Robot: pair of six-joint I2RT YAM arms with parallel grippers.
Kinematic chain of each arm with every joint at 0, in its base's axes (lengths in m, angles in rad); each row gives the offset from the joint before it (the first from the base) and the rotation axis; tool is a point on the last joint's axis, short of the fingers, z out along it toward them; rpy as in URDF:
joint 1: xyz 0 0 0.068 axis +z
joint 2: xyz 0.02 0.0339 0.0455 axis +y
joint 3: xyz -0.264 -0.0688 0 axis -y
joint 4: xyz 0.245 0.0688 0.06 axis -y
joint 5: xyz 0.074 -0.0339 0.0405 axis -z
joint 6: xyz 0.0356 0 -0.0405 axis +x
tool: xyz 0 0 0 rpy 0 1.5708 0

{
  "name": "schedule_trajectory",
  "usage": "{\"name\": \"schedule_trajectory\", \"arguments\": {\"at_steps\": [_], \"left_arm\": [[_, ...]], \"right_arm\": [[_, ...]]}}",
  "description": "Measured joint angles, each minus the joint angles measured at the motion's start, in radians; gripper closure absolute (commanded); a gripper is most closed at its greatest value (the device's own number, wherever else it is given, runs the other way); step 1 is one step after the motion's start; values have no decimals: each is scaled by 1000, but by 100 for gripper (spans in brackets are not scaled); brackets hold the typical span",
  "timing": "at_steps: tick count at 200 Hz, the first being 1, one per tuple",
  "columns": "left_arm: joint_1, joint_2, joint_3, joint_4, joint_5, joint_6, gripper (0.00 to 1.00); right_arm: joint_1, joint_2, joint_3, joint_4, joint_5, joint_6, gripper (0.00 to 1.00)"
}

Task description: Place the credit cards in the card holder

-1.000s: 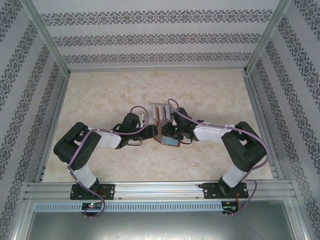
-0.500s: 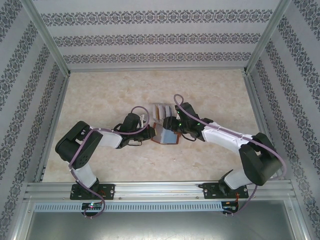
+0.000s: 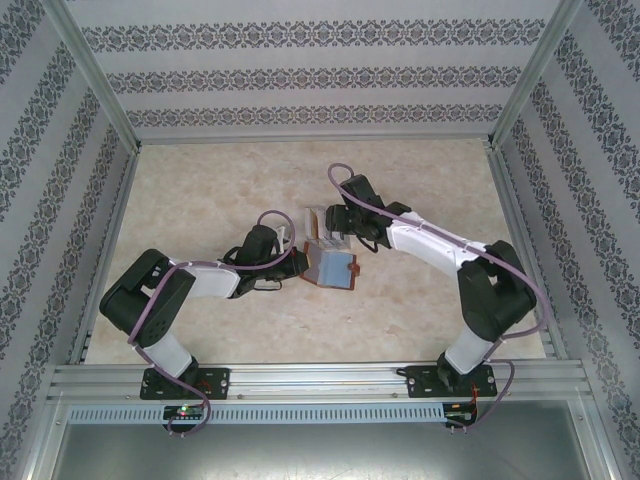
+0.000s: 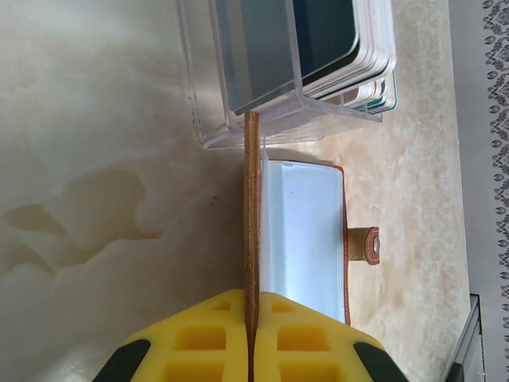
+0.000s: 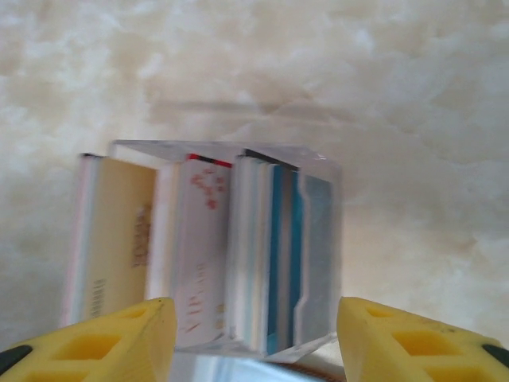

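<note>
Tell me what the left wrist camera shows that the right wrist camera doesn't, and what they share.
Left wrist: the left tool shut on the upright brown flap of the card holder, with its pale inner face and snap tab. Right wrist: the right tool open, and a cream card with printed lettering. Both: the clear box with credit cards standing in it.

The rack (image 5: 211, 247) is straddled by the spread right claw (image 5: 253, 318). The wallet (image 4: 302, 231), pinched in the left claw (image 4: 250, 306), is set against it; no passage between. Open surface (image 3: 200, 180) is noted around, bounded by walls (image 3: 60, 150).
</note>
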Motion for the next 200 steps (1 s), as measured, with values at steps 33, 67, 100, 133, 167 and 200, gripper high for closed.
{"name": "schedule_trajectory", "arguments": {"at_steps": [33, 67, 100, 133, 167, 200], "left_arm": [[0, 0, 0, 0, 0, 0, 100], [0, -2, -1, -1, -4, 0, 100], [0, -19, -4, -12, -14, 0, 100], [0, -45, -8, -30, -26, 1, 100], [0, -62, -11, -43, -39, 3, 100], [0, -75, -13, -53, -50, 10, 100]], "right_arm": [[-15, 82, 42, -24, -27, -20, 40], [-15, 116, 63, -25, -78, -19, 38], [-27, 149, 77, -25, -106, -19, 38], [-42, 180, 77, -26, -117, -15, 43], [-43, 181, 76, -26, -114, -16, 43], [-29, 180, 88, -47, -50, -17, 44]]}}
